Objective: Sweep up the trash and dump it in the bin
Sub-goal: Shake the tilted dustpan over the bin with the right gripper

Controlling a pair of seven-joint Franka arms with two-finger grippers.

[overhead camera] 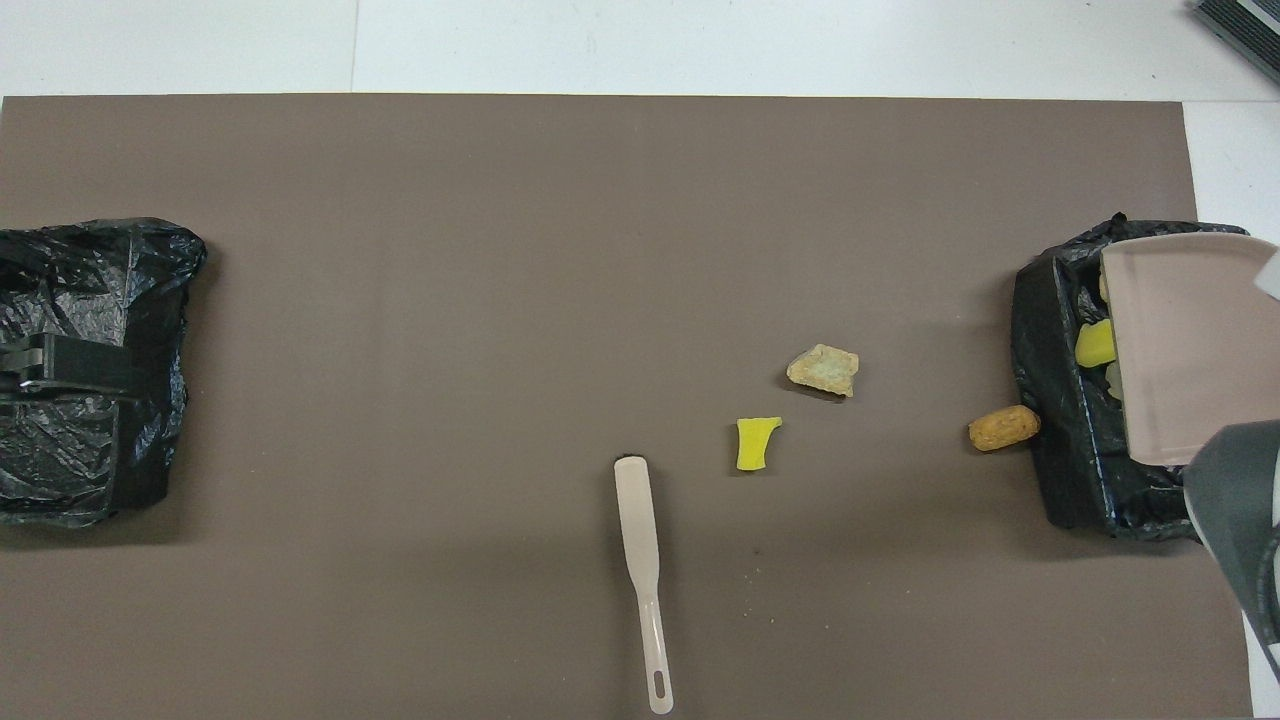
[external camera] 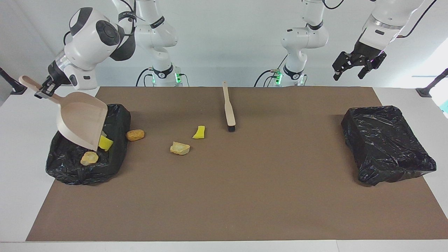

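Holding dustpan (external camera: 82,122): right gripper (external camera: 44,90), clamped on its handle, over bin (external camera: 115,164)
Left gripper (external camera: 353,68): jaws wide, empty, waiting
Mat (external camera: 224,196): three trash scraps (external camera: 180,148)

Brown mat (external camera: 245,196) is lying flat, covering most of the white table (external camera: 21,196). Bare table strips are showing along all mat edges except the one on the robots' side. Black-bagged container (external camera: 388,143) is sitting on the mat toward the left arm's end, w/ its plastic liner wrinkling and catching light; one corner is overhanging the mat edge. Black stand leg (external camera: 432,85) is resting on the bare table at that same end; a similar black strut (external camera: 10,84) is showing at the right arm's end. Dark slatted item (overhead camera: 1240,30) is sitting at the table corner farthest from the robots, ID unclear.
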